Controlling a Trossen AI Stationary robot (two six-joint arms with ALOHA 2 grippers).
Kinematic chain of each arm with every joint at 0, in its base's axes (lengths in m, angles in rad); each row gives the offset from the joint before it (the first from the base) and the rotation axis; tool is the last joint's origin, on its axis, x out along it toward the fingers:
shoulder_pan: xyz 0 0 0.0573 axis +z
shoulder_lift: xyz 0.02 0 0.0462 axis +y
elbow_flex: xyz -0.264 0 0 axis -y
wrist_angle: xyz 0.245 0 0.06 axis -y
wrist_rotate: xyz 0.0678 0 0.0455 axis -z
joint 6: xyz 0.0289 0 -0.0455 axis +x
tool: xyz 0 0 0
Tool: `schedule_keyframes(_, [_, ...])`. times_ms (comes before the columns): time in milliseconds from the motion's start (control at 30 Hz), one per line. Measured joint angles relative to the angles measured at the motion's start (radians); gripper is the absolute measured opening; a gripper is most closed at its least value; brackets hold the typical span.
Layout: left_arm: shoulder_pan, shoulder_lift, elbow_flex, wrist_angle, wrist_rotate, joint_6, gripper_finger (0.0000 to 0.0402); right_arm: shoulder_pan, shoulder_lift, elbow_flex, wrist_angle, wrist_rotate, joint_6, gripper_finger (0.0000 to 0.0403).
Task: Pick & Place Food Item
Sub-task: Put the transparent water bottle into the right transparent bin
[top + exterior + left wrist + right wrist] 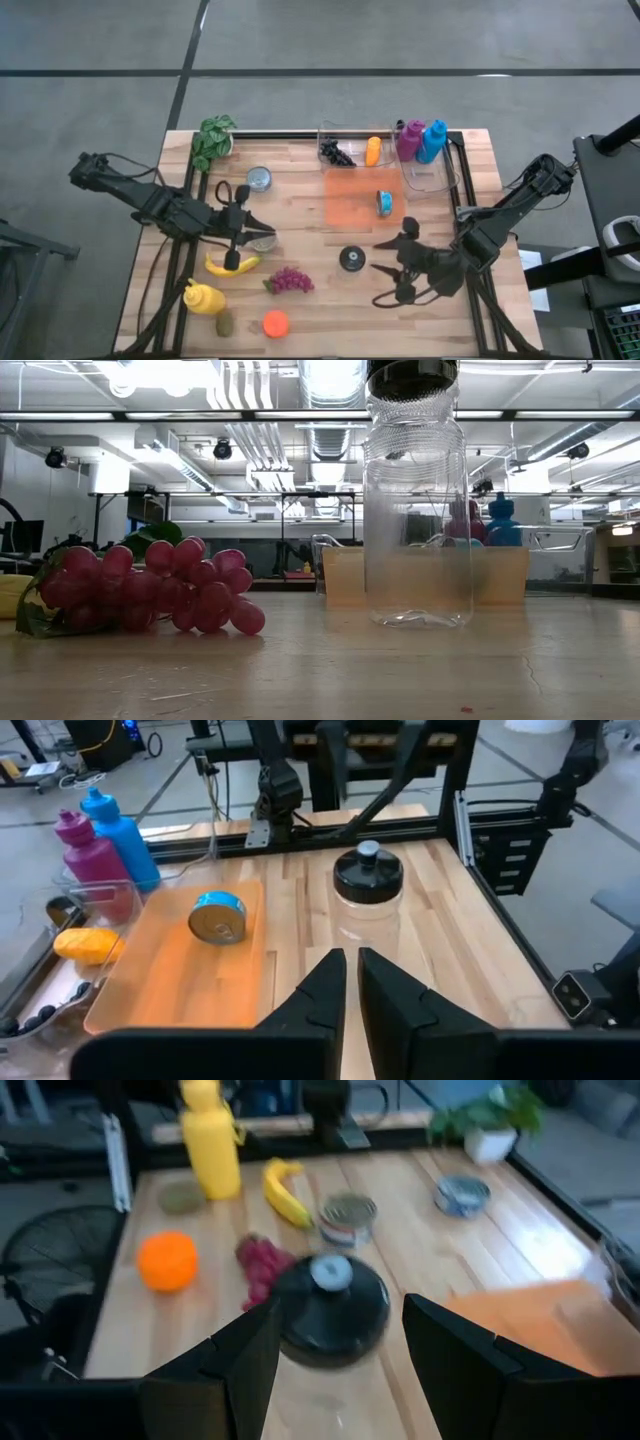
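- My left gripper (237, 235) is over the left-centre of the wooden table (300, 190), high above the tin can by the banana (231, 264). In my left wrist view the fingers (322, 992) stand nearly together with only a thin gap, and nothing is between them.
- My right gripper (392, 267) is over the right-front part of the table, just beside the clear jar (351, 259) with its black lid. The fingers (250, 1345) are about half open; the jar lid (332, 1310) shows in the gap beyond them, and I cannot tell whether anything touches it.
- The jar stands upright, near the table's middle; in the low view it rises tall beside the grapes (150, 590).
- Food items at the left-front: banana, grapes, a yellow bottle (202, 297), an orange (275, 322) and a small green fruit (225, 323).
- A tin can (262, 240) sits below my left gripper; a second tin (259, 178) lies nearer the potted plant (212, 140).
- An orange tray (350, 205) lies at centre-back, with a blue-labelled can (385, 203) on its right part.
- A clear bin (355, 140) behind the tray holds a dark item (337, 153) and an orange piece (373, 150).
- A magenta bottle (409, 140) and a blue bottle (432, 141) stand together at the back right.
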Motion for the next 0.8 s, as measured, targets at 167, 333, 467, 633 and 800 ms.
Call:
schedule_keyframes(167, [0.0,0.002,0.0,0.004,0.0,0.0,0.0032,0.0,0.015,0.0,0.05,0.0,-0.065,0.0206])
schedule_keyframes(333, [0.0,0.002,0.0,0.004,0.0,0.0,0.0032,-0.007,0.044,0.007,0.079,0.0,-0.09,0.0206])
schedule_keyframes(467, [0.0,0.002,0.0,0.003,0.0,0.0,0.0032,-0.008,0.045,0.01,0.081,0.002,-0.09,0.0206])
schedule_keyframes(633, [0.0,0.002,0.0,0.0,0.001,0.0,0.0032,-0.007,0.045,0.01,0.081,0.022,-0.102,0.0206])
schedule_keyframes(800, [0.0,0.002,0.0,0.0,0.0,0.0,0.0032,-0.013,0.045,0.01,0.081,0.052,-0.119,0.0206])
